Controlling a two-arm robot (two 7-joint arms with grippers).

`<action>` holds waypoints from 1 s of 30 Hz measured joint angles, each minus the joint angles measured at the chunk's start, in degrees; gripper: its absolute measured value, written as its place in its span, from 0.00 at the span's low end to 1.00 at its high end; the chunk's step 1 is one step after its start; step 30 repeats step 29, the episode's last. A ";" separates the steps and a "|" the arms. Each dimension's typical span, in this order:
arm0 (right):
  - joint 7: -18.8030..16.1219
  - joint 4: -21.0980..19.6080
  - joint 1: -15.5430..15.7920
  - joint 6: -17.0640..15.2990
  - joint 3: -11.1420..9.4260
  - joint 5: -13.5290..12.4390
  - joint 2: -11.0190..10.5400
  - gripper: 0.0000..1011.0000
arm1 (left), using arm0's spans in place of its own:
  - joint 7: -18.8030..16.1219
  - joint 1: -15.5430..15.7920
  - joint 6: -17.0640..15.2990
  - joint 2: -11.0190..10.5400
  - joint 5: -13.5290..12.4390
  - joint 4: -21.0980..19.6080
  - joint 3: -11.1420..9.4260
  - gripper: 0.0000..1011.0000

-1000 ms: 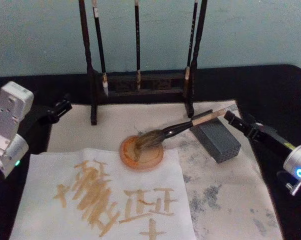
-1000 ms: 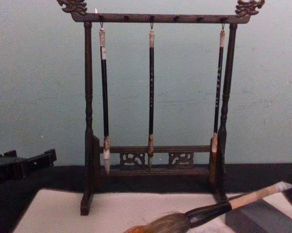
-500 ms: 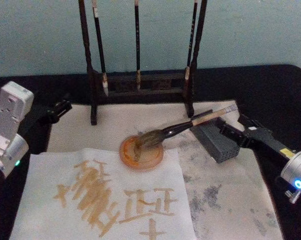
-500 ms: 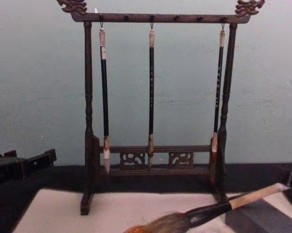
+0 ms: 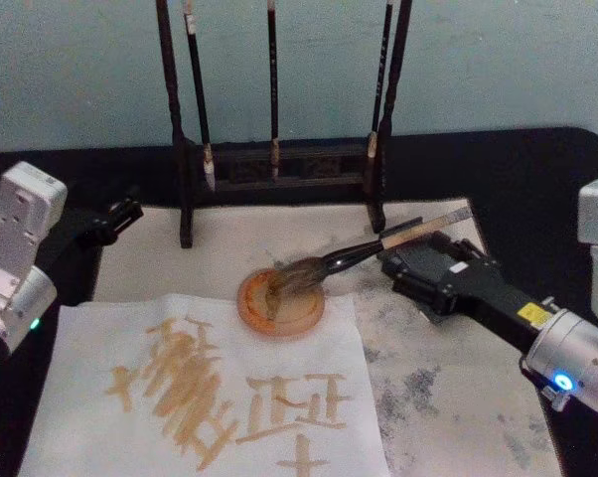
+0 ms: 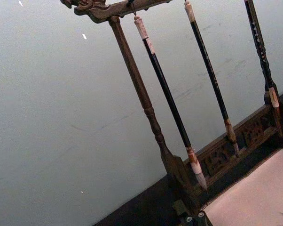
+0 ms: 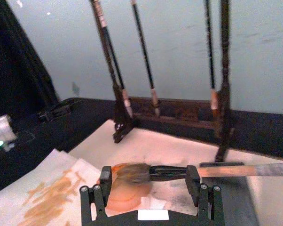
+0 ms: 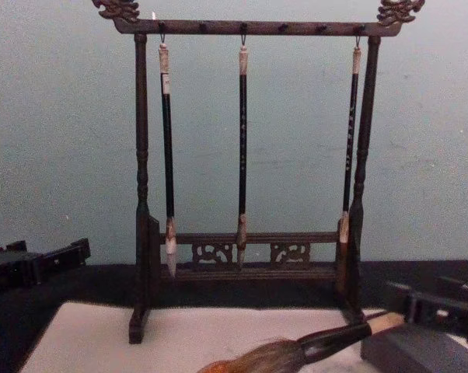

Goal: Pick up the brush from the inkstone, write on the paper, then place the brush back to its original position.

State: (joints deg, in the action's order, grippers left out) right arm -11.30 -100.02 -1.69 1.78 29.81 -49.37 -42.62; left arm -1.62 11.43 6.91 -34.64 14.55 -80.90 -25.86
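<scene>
The right hand (image 7: 148,181), its two black fingers (image 7: 105,178) spread apart, sits low over the dark grey rectangular inkstone (image 8: 424,353) with the large calligraphy brush (image 5: 364,250) — bushy brown head, black neck, pale tan handle — lying across the gap between them, ungripped. The brush's handle leans on the inkstone while its bristles rest in a round orange dish (image 5: 282,304), which overlaps the far edge of the cream-tinted paper (image 5: 100,343) marked with tan strokes. Beyond stands a dark carved wooden rack (image 8: 249,256) holding three slim black brushes (image 8: 242,148) — and the left hand (image 5: 115,219) is parked at the worktop's left edge, its fingers apart.
</scene>
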 joint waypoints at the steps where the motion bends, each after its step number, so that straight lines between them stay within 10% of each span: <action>1: -0.16 -0.01 -0.07 -0.13 0.12 0.34 0.07 1.00 | 0.00 0.00 0.00 0.00 0.00 0.00 0.00 0.99; 30: -1.14 -0.21 -0.32 -0.82 0.61 2.01 0.29 1.00 | 0.00 0.00 0.00 0.00 0.00 0.00 0.00 0.99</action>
